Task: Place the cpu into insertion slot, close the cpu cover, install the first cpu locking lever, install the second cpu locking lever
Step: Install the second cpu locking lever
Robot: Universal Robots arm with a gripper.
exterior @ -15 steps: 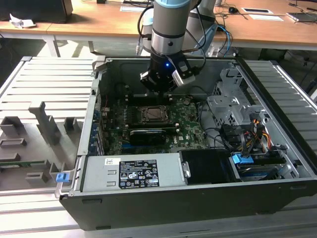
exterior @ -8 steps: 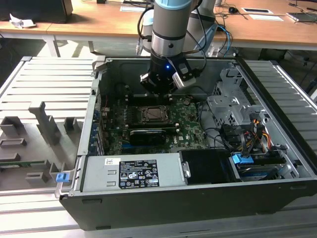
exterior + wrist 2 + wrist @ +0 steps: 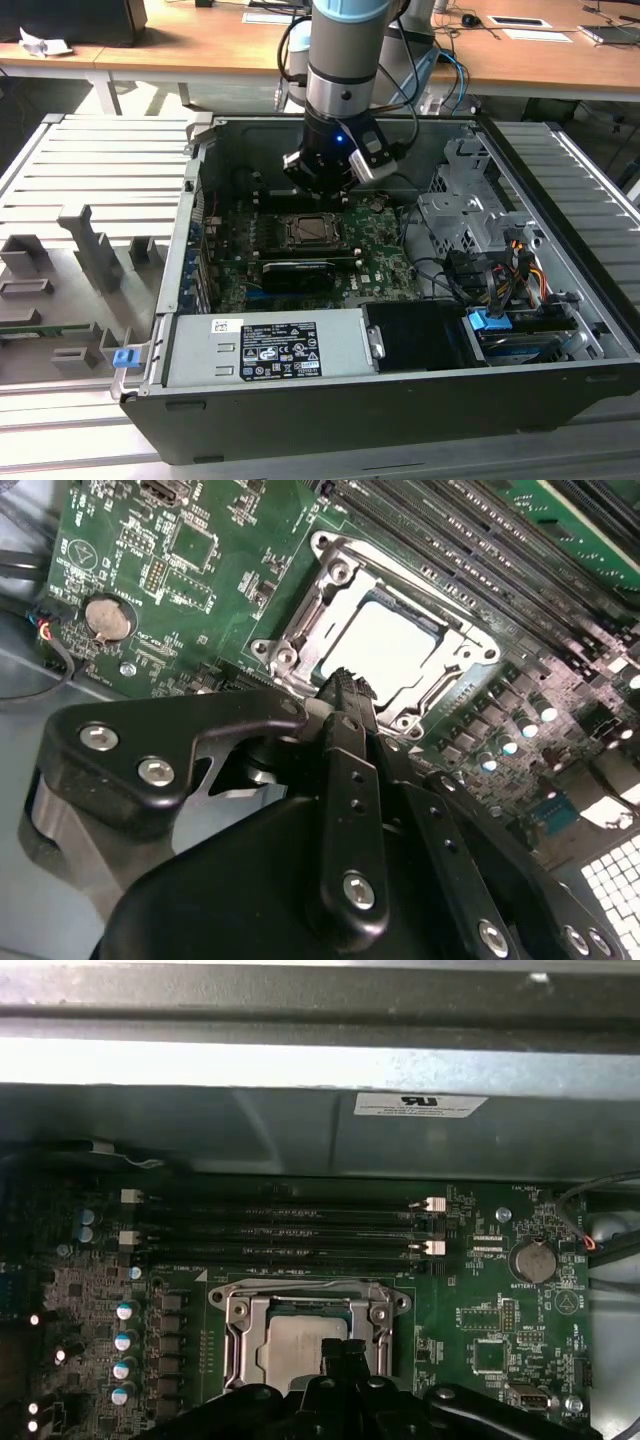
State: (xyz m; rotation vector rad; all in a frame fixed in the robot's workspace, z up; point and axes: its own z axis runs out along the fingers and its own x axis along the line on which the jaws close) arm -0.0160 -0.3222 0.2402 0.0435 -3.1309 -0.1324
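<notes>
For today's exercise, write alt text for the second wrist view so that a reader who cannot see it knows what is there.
The black gripper, fingers together, hovers just over the edge of the insertion slot on a green motherboard. The silvery cpu sits in the slot with the metal cpu cover framing it. A round coin battery lies off to one side.

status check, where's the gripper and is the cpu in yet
Gripper shut, empty, poised just above the socket edge. Cpu seated in the insertion slot, cpu cover down around it. Nothing in the way.
</notes>
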